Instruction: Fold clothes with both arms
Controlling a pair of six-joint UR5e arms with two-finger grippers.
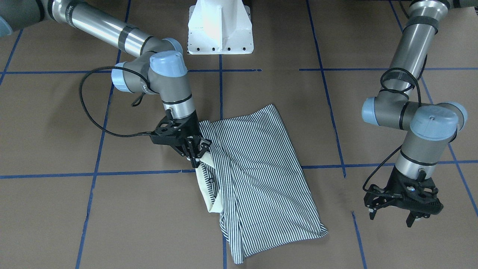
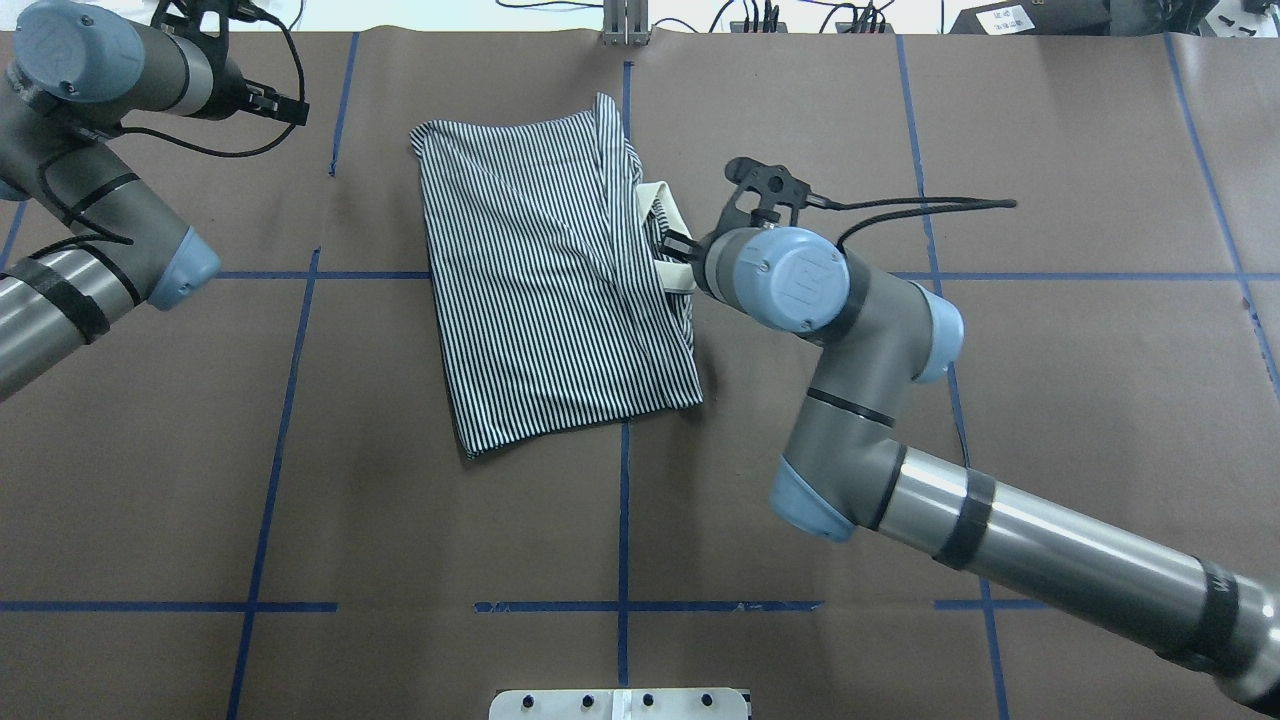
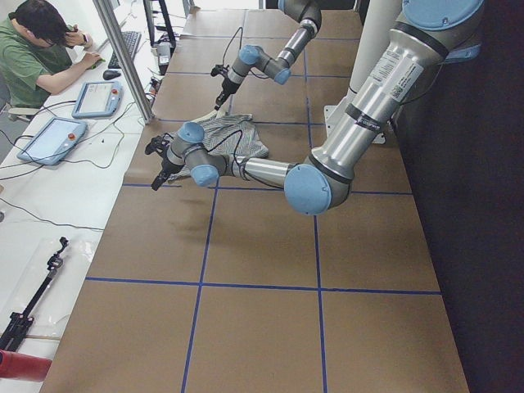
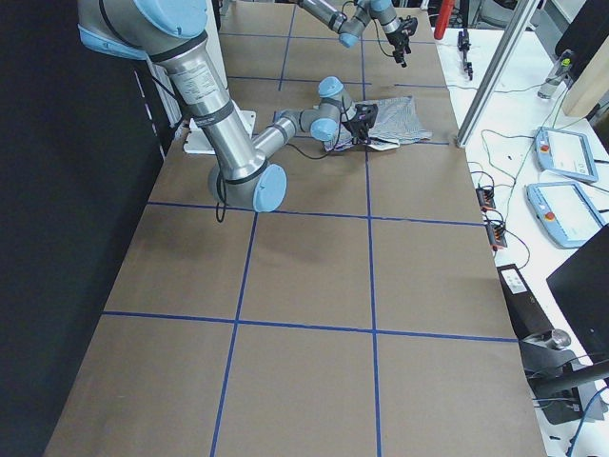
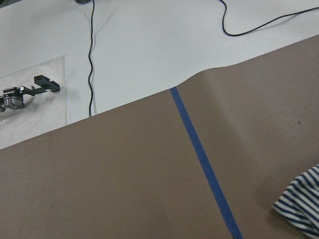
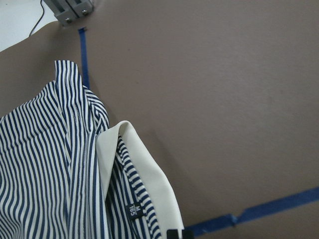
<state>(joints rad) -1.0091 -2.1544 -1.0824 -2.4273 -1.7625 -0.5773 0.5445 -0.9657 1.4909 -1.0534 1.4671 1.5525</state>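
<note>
The striped polo shirt [image 1: 257, 175] lies folded into a long panel on the brown table, its cream collar [image 1: 207, 188] showing along one side. In the overhead view the shirt [image 2: 540, 290] sits just left of the centre line. My right gripper [image 1: 195, 158] is down at the shirt's edge by the collar, with its fingers closed on the fabric. The right wrist view shows the collar [image 6: 144, 174] and its neck label up close. My left gripper [image 1: 391, 219] hangs open above bare table well to the side of the shirt. A striped shirt corner [image 5: 301, 199] shows in the left wrist view.
The white pedestal base [image 1: 220, 30] stands at the robot's side of the table. Blue tape lines [image 1: 220, 93] grid the brown surface. Past the far table edge, a person [image 3: 41, 57] sits at a white desk with teach pendants [image 3: 49, 139] and cables.
</note>
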